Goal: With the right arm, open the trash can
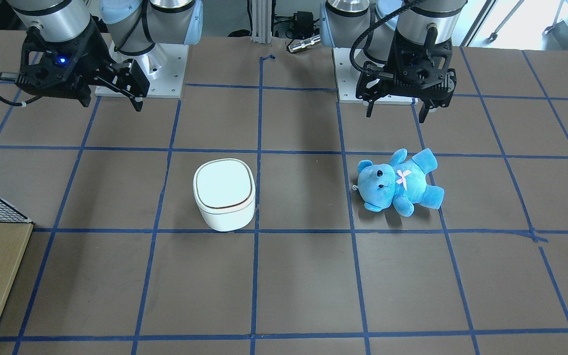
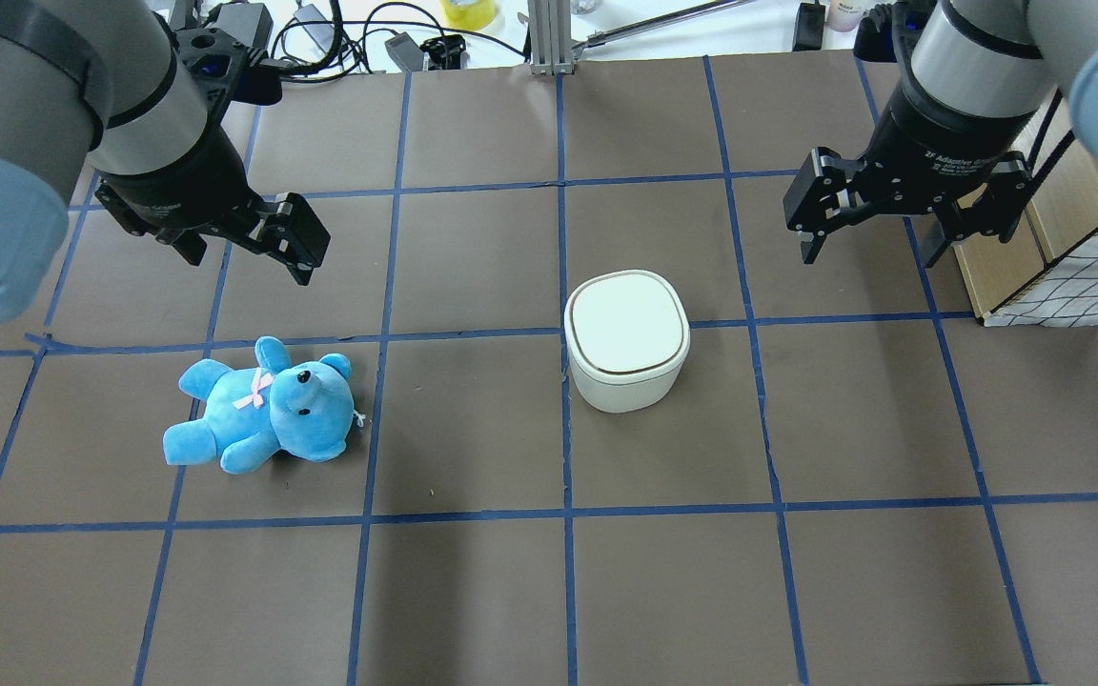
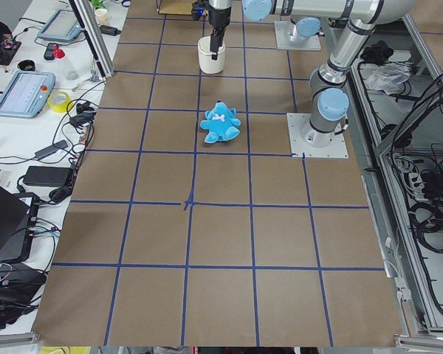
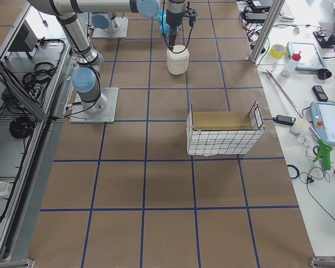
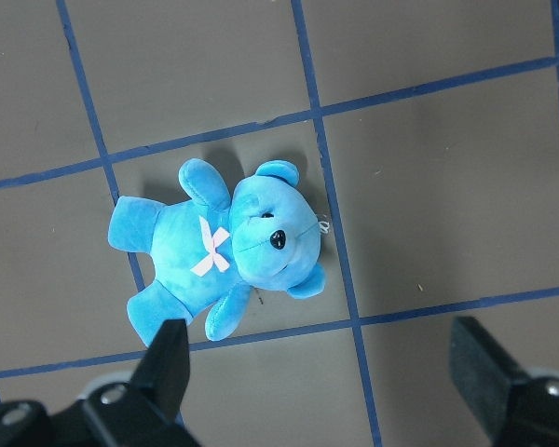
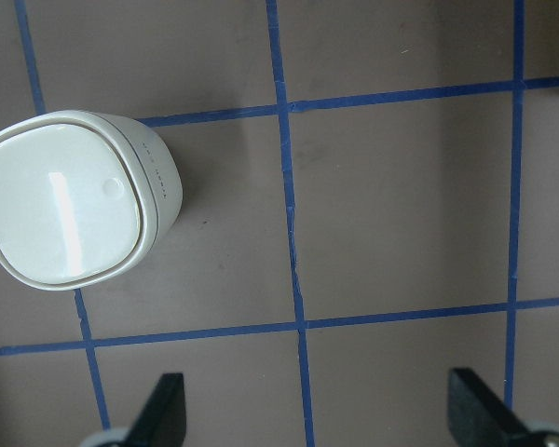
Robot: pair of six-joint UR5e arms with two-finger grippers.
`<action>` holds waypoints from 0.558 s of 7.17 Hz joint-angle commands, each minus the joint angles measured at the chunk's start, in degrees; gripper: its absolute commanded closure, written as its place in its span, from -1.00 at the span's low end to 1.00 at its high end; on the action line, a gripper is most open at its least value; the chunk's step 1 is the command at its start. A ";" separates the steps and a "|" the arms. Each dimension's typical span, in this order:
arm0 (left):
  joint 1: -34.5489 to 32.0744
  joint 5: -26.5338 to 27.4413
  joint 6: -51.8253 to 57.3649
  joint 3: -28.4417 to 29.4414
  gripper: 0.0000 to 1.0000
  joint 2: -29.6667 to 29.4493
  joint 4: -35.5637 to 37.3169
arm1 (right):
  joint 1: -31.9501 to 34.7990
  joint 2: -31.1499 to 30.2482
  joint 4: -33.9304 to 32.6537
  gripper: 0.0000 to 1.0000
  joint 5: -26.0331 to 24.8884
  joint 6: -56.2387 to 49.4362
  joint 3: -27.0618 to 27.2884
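The trash can point(image 2: 625, 338) stood upright on the table point(image 2: 473, 591), near its middle and on the robot's right half, sitting across one blue tape line and just beside another. Its flat lid lay shut, the thin dark rim line unbroken all the way round. Nothing touched it.

The right hand point(image 2: 870, 250) hung in the air well apart from the can, out to the can's right in the overhead view, with its jaws spread wide and nothing between them. In the right wrist view the two fingers point(image 6: 163, 410) showed at the bottom corners, far apart, with bare table between them – the can sat off at the upper left of that view.

The left hand point(image 2: 249, 267) was raised too, wide and empty, over the other half of the table. Beneath it a blue teddy bear point(image 2: 263, 410) lay on its back with a pink ribbon on its chest, well apart from the can.

A wire-mesh box point(image 2: 1073, 286) with wooden sides stood on the table's right half – beyond the right hand.
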 commanded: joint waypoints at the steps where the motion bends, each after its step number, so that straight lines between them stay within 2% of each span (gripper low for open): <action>1: 0.00 -0.01 0.00 0.00 -1.00 0.00 0.00 | 0.00 0.08 -0.16 -1.00 0.00 0.09 0.00; 4: 0.00 -0.01 0.00 0.00 -1.00 0.00 0.00 | 0.00 0.09 -0.33 -1.00 -0.35 0.35 0.00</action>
